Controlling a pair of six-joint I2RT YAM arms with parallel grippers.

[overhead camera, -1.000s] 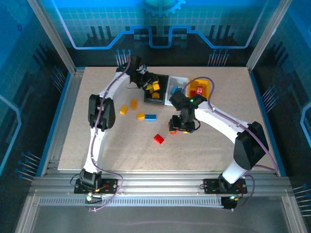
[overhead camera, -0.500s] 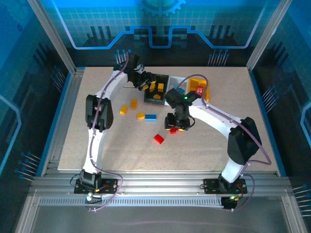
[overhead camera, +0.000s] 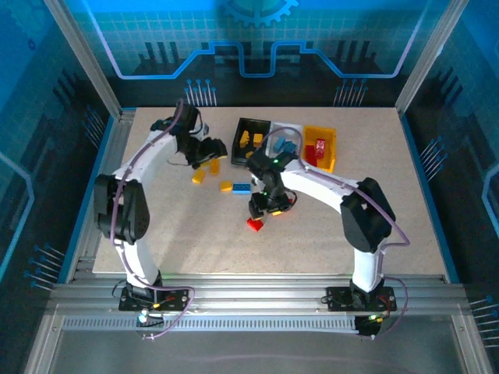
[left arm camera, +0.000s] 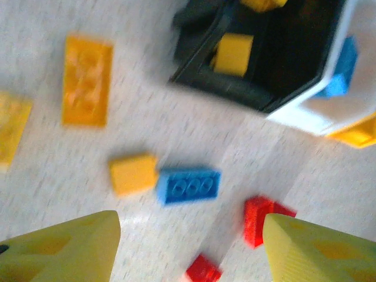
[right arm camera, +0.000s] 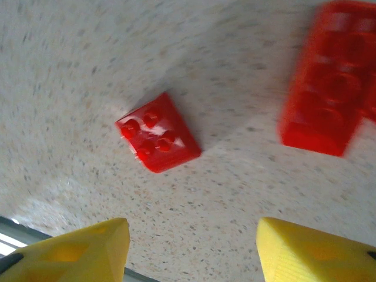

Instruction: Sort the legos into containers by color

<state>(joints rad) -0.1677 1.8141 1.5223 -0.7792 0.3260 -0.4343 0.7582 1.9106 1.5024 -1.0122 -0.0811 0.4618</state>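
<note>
My left gripper [overhead camera: 212,150] hangs open and empty [left arm camera: 188,247] over the table, left of the black bin [overhead camera: 251,139]. Below it lie yellow legos [left arm camera: 87,80] [left arm camera: 133,174], a blue lego [left arm camera: 188,185] and two red ones [left arm camera: 261,217]. The white bin [overhead camera: 284,140] and the yellow bin [overhead camera: 320,146] stand in a row with the black bin, which holds yellow bricks [left arm camera: 233,53]. My right gripper [overhead camera: 265,206] is open [right arm camera: 191,247] above the table, with a small red lego [right arm camera: 157,141] just ahead of it and a longer red lego [right arm camera: 329,79] to its right.
On the board between the arms lie loose yellow bricks [overhead camera: 199,176] [overhead camera: 226,185] and a blue brick [overhead camera: 242,188]. A red brick [overhead camera: 255,224] lies just near of the right gripper. Metal frame posts and rails border the board on all sides.
My left gripper has left the black bin and swung left and nearer over the table. My right gripper has moved left and nearer, over the red bricks.
</note>
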